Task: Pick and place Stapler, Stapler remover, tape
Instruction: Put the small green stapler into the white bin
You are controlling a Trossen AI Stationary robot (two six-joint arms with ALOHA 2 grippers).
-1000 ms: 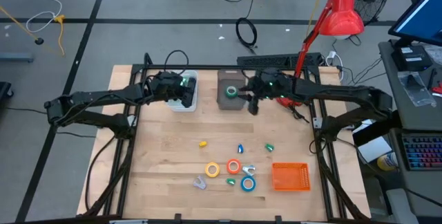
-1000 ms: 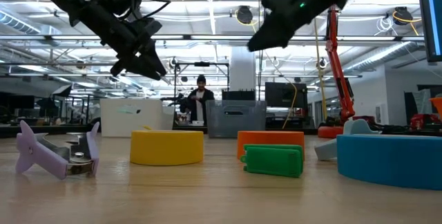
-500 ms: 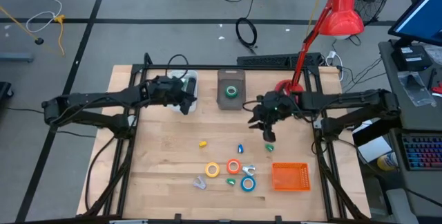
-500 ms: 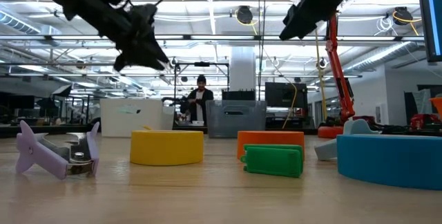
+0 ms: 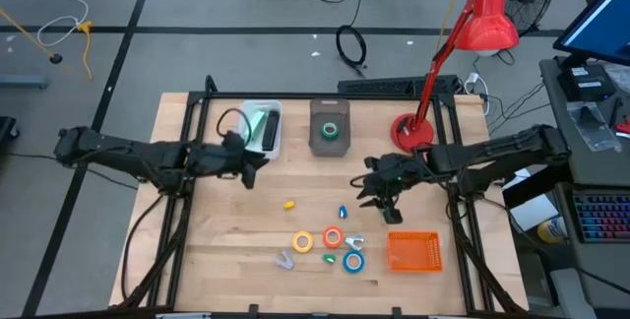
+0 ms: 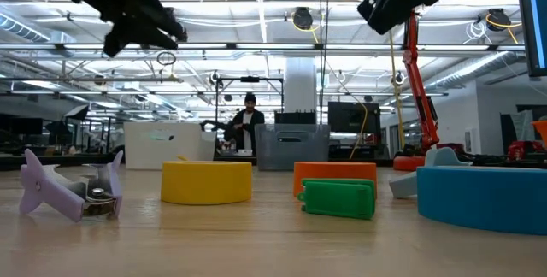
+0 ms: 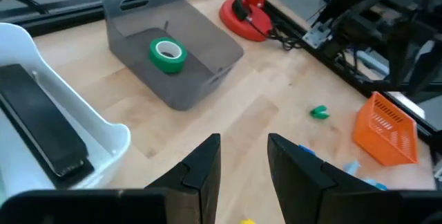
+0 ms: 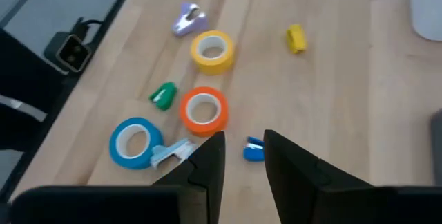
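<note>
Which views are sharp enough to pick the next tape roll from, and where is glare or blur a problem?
Right wrist view: the orange tape roll, yellow tape roll and blue tape roll are slightly soft but readable. Low view: near rolls sharp, bright ceiling lights behind, both arms only dark silhouettes. High view: evenly lit, rolls tiny. Left wrist view: clear on the green tape roll in the grey bin.

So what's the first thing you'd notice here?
Probably the bright tape rolls bunched near the table's front: yellow, orange-red and blue. The green roll already lies in the grey bin at the back. Both dark arms hang over the table, the right hand nearest the bunch, the left hand by the white bin.
</note>
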